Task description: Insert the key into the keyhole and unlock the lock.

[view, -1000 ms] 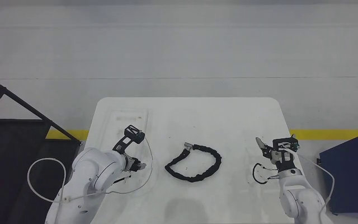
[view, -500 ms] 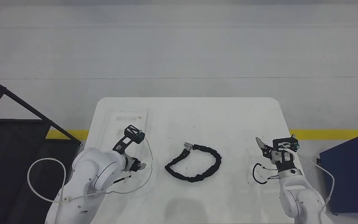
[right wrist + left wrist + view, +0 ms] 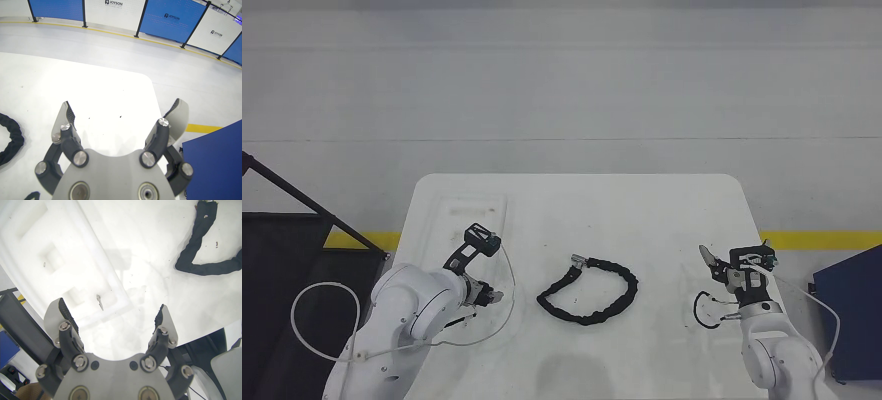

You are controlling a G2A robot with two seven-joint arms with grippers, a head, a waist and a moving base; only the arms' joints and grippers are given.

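A black fabric-covered cable lock point(image 3: 589, 291) lies curled in the middle of the white table point(image 3: 662, 210), its metal end point(image 3: 580, 262) pointing toward the back left. In the left wrist view a stretch of the lock point(image 3: 200, 256) shows, and a small silver key point(image 3: 99, 302) rests in a recess of the white foam tray point(image 3: 56, 256). My left gripper point(image 3: 111, 315) hangs open well above the table beside the tray, close to the key. My right gripper point(image 3: 122, 111) stands open over the table's right edge, holding nothing, with the lock point(image 3: 13, 140) off to its side.
The white foam tray point(image 3: 474, 215) sits at the table's back left corner. A yellow floor line point(image 3: 822, 240) and a dark blue box point(image 3: 852, 310) lie off the right side. Black framing point(image 3: 292, 200) stands off the left side.
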